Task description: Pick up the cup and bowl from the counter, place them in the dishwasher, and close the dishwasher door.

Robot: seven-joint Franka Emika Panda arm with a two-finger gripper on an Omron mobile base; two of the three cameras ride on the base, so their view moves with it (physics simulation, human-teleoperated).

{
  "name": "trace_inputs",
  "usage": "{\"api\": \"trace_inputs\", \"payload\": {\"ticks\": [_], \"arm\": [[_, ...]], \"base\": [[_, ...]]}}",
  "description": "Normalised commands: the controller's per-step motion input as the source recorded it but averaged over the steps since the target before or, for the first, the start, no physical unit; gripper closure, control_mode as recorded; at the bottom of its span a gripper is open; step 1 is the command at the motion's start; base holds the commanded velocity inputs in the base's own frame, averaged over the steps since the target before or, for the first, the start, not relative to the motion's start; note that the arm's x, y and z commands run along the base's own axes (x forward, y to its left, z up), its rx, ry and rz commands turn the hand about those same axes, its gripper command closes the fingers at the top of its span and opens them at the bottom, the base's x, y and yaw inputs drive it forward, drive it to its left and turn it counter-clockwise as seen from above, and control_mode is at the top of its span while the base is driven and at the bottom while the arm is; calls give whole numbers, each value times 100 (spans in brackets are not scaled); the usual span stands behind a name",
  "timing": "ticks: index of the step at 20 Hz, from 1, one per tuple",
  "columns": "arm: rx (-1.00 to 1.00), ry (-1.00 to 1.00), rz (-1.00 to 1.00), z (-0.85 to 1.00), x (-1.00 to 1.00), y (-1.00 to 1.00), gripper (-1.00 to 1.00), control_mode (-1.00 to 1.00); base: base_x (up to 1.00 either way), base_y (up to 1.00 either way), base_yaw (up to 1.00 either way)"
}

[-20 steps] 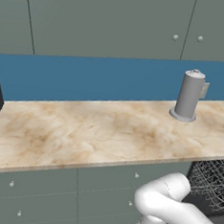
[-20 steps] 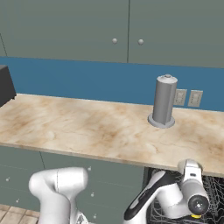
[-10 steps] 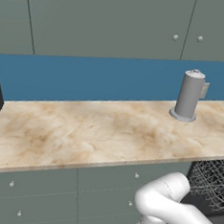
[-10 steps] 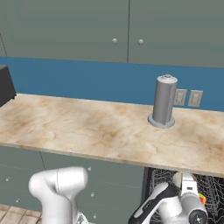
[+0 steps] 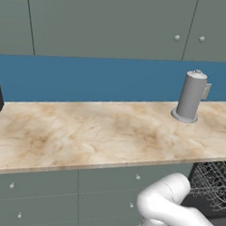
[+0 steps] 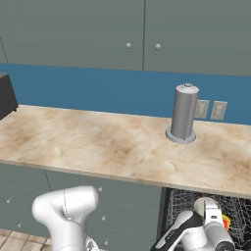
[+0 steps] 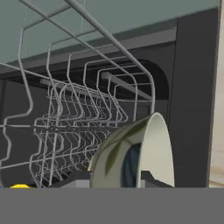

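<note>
A: Where's the bowl [image 7: 138, 153]? We need it for this tag.

B: In the hand view it sits right at the tool [image 7: 124, 177], tipped on edge, rim toward the right, hollow facing us. We judge the tool is pinching it by the wall; the fingertips themselves show on either side of it.

A: And the tool in the base views?

B: Right base view, low and right, the tool [image 6: 215, 230] is down in front of the open dishwasher [image 6: 206, 215], under the front edge of the surface [image 6: 98, 147].

A: Relation for the next move?

B: The wire rack [image 7: 78, 118] lies straight ahead of the bowl and to its left, deeper into the dark cavity. The bowl's round face stands upright, roughly in line with the tines, so we'd guess it slots between them once carried forward and lowered. Dark side wall [image 7: 192, 96] is just beside the rim on the right, so that's the snag risk.

A: Anything on the surface?

B: Tall grey canister [image 6: 184, 113] by the wall, well apart from the tool. Can't spot the cup; something small and yellow [image 7: 19, 187] sits low left, too cut off to name.
</note>
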Motion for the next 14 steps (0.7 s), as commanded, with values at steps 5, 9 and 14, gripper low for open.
{"api": "trace_inputs", "payload": {"ticks": [5,9,14], "arm": [[1,3,0,-46,28,-20,100,-100],[2,3,2,-61,1,-11,100,-100],[0,5,10,-79,-26,-1,100,-100]], "base": [[0,0,0],[0,0,0],[0,0,0]]}}
